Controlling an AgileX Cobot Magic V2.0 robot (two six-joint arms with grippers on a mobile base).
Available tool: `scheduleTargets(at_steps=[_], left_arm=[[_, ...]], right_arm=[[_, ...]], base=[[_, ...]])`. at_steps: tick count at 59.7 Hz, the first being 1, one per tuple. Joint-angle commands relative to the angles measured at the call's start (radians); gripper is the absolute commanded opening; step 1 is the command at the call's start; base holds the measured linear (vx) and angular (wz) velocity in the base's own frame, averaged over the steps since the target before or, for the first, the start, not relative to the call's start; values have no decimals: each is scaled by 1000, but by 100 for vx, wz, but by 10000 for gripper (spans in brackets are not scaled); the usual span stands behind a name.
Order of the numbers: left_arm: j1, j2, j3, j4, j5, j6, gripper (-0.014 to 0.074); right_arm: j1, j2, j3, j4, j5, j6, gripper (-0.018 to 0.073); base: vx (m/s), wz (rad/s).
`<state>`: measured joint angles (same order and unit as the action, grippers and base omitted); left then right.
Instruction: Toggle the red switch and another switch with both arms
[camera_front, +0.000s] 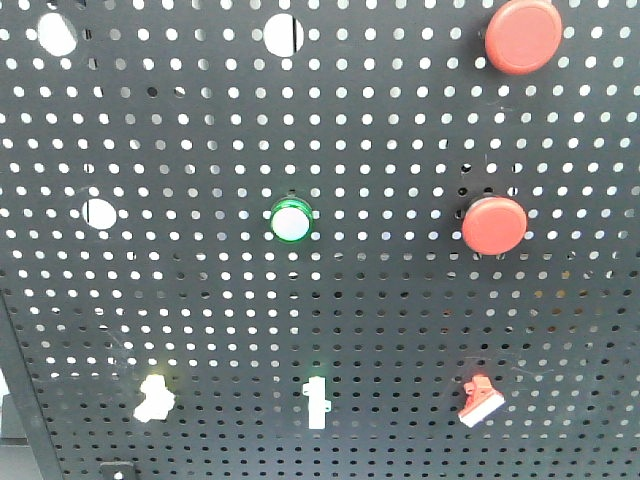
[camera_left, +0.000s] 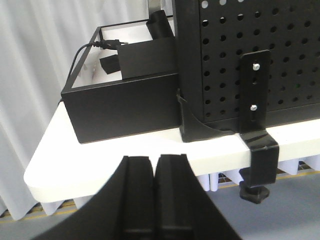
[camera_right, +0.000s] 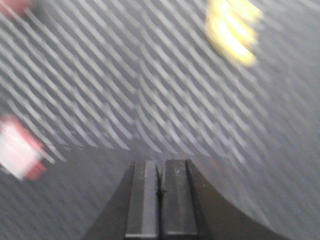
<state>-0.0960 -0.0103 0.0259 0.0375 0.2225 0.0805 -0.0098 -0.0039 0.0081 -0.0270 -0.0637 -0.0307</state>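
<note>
While the left gripper (camera_left: 155, 200) and right gripper (camera_right: 160, 200) both have fingers pressed together on nothing, the red switch (camera_front: 478, 400) sits low right on the pegboard (camera_front: 400, 300), the pale switch (camera_front: 154, 398) low left

Front view bright and sharp, backlight blazing white through the pegboard (camera_front: 200, 300) holes. Left wrist view evenly lit, crisp. Right wrist view heavily motion-blurred, holes smeared into streaks.
</note>
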Motion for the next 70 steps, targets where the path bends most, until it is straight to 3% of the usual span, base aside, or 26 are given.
scheduleTargets(at_steps=[1, 11, 24, 70], left_arm=[[2, -9, 19, -7, -76, -12, 2], [2, -5, 19, -7, -78, -12, 2], [2, -5, 19, -7, -78, -12, 2], [2, -5, 19, -7, -78, -12, 2]], right_arm=[[-25, -6, 28, -1, 52, 12, -6], [-12, -21, 28, -29, 232, 12, -6], [-12, -18, 28, 21, 235, 16, -6], [-13, -18, 28, 27, 235, 16, -6]], base=[[0, 0], [0, 1], [0, 0], [0, 0]])
